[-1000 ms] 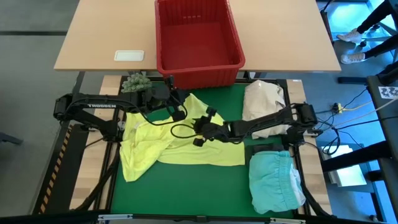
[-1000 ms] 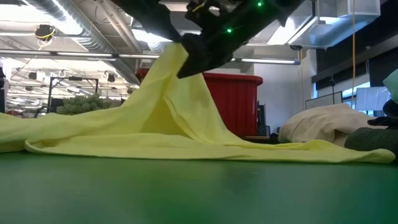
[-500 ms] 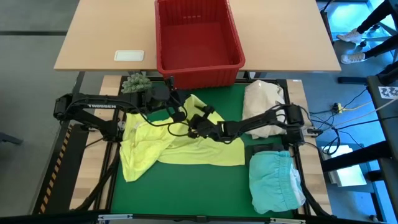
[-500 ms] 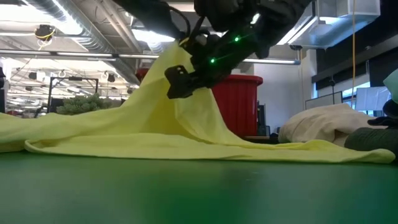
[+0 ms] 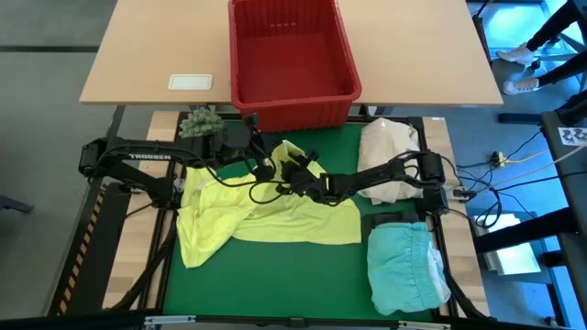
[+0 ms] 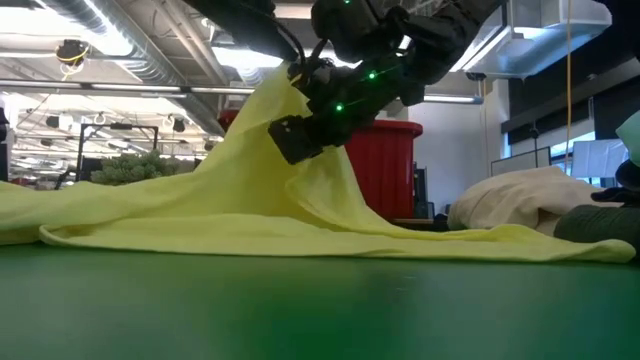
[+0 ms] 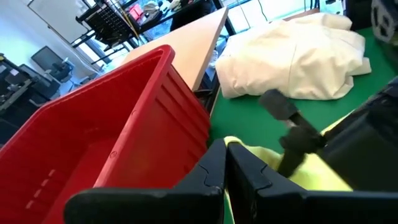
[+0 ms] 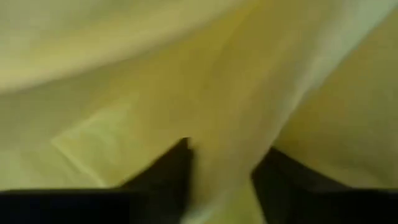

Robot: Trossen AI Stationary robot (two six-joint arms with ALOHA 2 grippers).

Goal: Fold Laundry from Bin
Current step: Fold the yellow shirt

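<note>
While the left gripper [image 5: 267,163] pinches the yellow garment [image 5: 234,215] at frame centre, lifting a peak below the red bin [image 5: 292,57], the right gripper [image 5: 290,172] spreads around a fold, seemingly not yet clamped.

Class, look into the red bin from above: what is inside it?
No garment shows inside the red bin: its floor and walls are bare in the high view. The yellow shirt lies outside on the green mat, so nothing hides the bin's inside.
</note>
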